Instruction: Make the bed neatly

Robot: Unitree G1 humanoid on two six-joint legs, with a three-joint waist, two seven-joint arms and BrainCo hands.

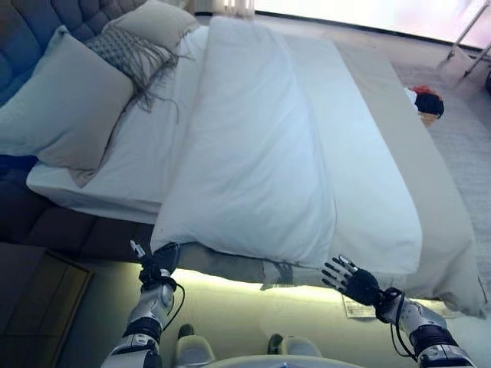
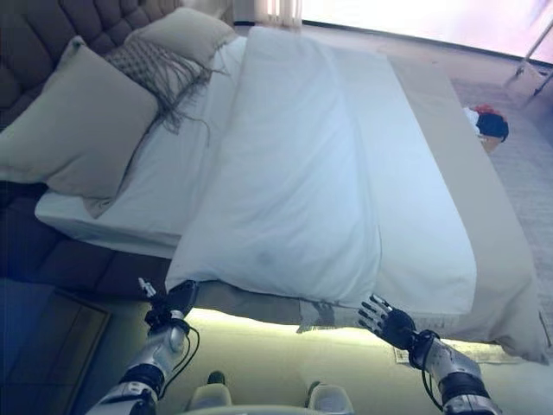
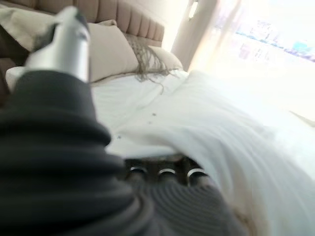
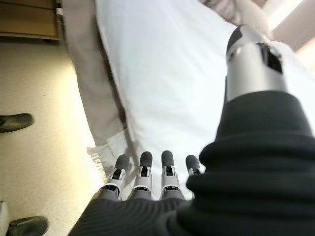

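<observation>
The right hand (image 4: 162, 191) hovers with straight, spread fingers (image 4: 166, 169) just short of the white folded duvet (image 4: 162, 73) on the beige-sheeted bed (image 4: 86, 73).

1. The bed (image 1: 441, 222) runs from a tufted headboard (image 1: 46, 19) at 10 o'clock toward the bright window side at 1 o'clock, its near long edge at 6 o'clock.
2. A white duvet (image 1: 253, 153) lies folded over itself along the middle of the bed, its near corner overhanging the edge at 6 o'clock.
3. A beige cover (image 1: 430, 176) shows along the 3 o'clock side.
4. A large grey pillow (image 1: 65, 103) leans at 9 o'clock; a fringed throw (image 1: 130, 54) and a second pillow (image 1: 157, 23) lie at 11 o'clock.
5. On the floor (image 1: 253, 322) at 2 o'clock sits a basket of clothes (image 1: 426, 103).
</observation>
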